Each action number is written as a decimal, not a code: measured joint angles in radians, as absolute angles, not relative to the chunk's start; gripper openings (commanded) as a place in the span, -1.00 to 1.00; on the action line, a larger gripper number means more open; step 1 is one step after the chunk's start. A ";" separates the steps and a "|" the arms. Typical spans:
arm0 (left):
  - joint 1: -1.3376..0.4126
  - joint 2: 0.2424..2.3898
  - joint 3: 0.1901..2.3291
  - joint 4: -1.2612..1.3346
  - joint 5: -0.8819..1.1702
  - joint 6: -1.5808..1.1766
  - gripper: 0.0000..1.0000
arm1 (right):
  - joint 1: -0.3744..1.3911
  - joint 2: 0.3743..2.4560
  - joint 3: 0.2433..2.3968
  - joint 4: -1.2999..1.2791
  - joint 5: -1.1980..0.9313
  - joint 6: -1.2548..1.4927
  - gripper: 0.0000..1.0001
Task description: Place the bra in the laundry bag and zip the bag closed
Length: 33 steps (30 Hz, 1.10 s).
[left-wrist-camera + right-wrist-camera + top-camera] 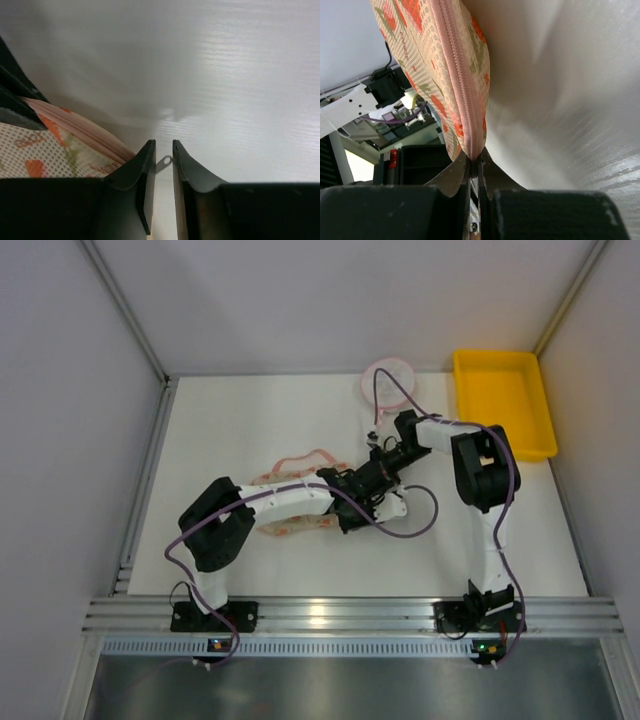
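Well, the right gripper (475, 160) pinches the laundry bag (427, 55) by its pink zip edge; the left gripper (163, 146) stands narrow-jawed beside the bag's rim, grip unclear, bare table (235, 75) ahead

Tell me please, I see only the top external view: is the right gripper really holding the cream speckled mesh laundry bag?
Observer: Yes. The right wrist view shows the right gripper shut on the edge of the cream speckled mesh laundry bag, just at its pink zip.
Operator: Is the zip closed there?
Observer: The stretch above the fingers looks closed.
Operator: And the other arm?
Observer: The left gripper shows a narrow gap, with a small grey metal tab at its tips; whether it grips it, I cannot tell.
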<state>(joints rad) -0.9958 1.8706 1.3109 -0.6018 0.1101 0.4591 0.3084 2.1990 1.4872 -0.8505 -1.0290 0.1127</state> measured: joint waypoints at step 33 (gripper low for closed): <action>-0.599 1.892 1.371 -0.745 0.009 -0.046 0.97 | 0.252 1.966 1.335 -0.542 -0.855 0.244 0.87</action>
<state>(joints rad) -0.5995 1.8915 1.3708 -0.7452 0.0086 -0.0456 0.2516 1.9663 1.3354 -0.5423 -0.8551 0.2436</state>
